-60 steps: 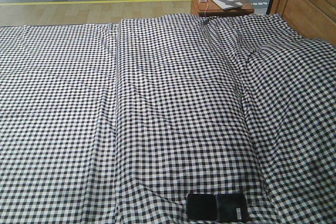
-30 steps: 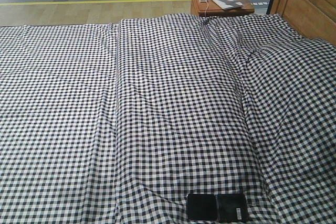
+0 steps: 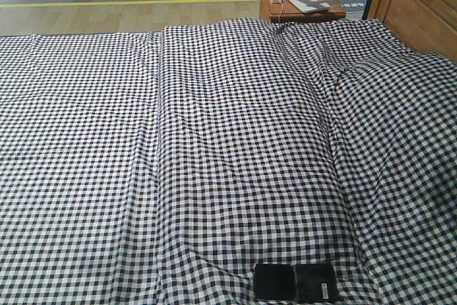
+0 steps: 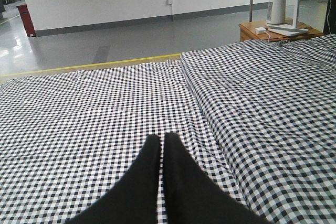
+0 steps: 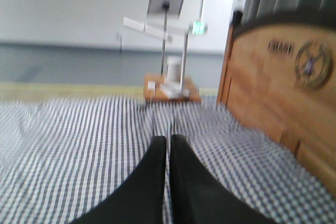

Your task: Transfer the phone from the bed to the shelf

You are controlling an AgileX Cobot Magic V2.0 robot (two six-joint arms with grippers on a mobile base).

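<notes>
The phone (image 3: 295, 282), a thin black slab with a crease across its middle and a small white sticker at its right end, lies flat on the bed (image 3: 228, 162) at the bottom edge of the front view. The bed wears black-and-white check cloth, and its wooden headboard (image 3: 421, 5) stands at the right. My left gripper (image 4: 161, 139) hovers shut over the check cloth, holding nothing. My right gripper (image 5: 169, 141) is also shut and holds nothing, above the cloth near the headboard (image 5: 278, 87). Neither gripper shows in the front view. The shelf is out of view.
A small reddish-brown side table (image 3: 300, 5) with a white device and a white lamp base stands beyond the bed's far right corner. Grey floor with a yellow line (image 3: 128, 3) runs past the bed's far edge. A raised fold (image 3: 332, 141) crosses the cloth.
The front view has not shifted; the phone sits in the same place in the frame. Nothing on the bed has moved.
</notes>
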